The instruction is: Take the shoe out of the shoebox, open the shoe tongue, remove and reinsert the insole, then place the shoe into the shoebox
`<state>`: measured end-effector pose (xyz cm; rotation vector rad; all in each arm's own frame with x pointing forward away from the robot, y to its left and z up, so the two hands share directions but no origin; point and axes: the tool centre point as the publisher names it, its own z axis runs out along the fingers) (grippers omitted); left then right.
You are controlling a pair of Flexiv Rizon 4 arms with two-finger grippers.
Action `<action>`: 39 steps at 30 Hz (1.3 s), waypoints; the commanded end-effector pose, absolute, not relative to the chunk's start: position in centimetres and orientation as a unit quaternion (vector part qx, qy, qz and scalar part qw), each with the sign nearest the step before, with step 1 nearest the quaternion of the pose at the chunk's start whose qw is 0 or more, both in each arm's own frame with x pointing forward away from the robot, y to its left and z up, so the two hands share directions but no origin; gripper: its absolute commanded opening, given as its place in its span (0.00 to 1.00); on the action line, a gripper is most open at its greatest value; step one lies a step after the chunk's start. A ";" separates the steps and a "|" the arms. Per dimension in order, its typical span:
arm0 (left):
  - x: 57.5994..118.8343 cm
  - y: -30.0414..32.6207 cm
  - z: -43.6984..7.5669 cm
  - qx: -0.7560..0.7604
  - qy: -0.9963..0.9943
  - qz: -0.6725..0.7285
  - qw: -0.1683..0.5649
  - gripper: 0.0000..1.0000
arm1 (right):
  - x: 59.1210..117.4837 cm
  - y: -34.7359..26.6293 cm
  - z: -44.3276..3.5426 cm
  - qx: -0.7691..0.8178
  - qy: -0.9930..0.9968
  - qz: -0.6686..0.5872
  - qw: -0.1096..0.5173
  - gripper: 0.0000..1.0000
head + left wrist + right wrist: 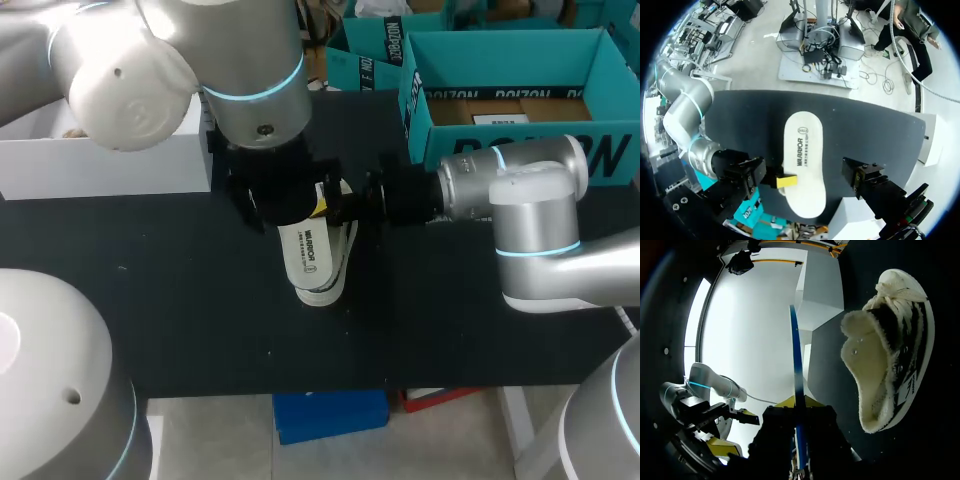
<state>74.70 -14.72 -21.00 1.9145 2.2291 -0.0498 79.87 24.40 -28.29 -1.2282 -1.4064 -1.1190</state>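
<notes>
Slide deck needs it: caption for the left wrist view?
Right claw pinches the printed white insole by its side edge over the black table.

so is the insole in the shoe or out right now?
Out. The right tool grips the insole edge-on between its fingers, and the shoe sits apart beside it, its fleecy lining showing.

A robot lab is shown. This is seen from the left arm (250,70) and the right arm (530,220), large grey machines with lit blue rings, which are placed at a black table (450,310). Teal shoeboxes (600,150) and a plain white box (100,165) are set at its far edge.
</notes>
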 end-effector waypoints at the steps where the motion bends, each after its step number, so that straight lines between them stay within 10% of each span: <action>1: 75.1 -11.0 -21.6 0.647 0.730 -0.127 0.181 1.00 | 79.9 24.6 -28.4 -0.501 -0.572 -0.456 0.463 0.00; 14: 76.0 -7.8 -21.7 0.643 0.620 -0.304 0.332 1.00 | 79.9 24.6 -28.4 -0.501 -0.572 -0.456 0.463 0.00; 39: 76.9 -6.2 -25.7 0.597 0.656 -0.322 0.332 1.00 | 79.9 24.6 -28.4 -0.501 -0.572 -0.456 0.463 0.00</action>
